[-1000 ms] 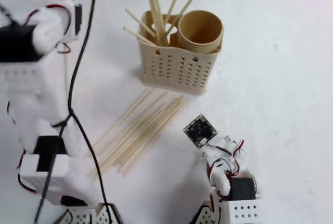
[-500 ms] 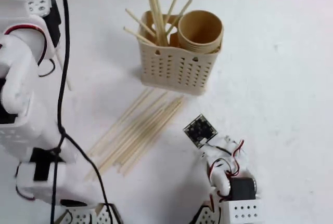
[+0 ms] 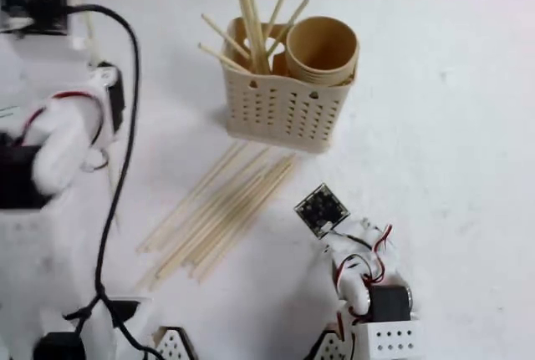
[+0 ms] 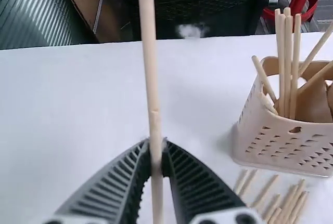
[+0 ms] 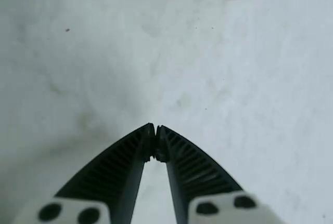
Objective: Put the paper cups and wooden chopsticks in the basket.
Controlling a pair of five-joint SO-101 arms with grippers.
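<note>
Wooden chopstick (image 4: 147,52) stands upright, clamped btwn left gripper (image 4: 156,156) jaws nr table's (image 3: 460,168) left rear corner. Basket (image 3: 284,109) w/ paper cups (image 3: 322,47) sits to its right, rear-middle. Loose chopsticks (image 3: 217,210) lie diagonal in front of basket. Right gripper (image 5: 155,143) nr front edge: jaws closed, empty.

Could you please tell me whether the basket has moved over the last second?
No. The basket sits where it was, with its near corner the same gap away from the loose chopsticks lying in front of it.
</note>
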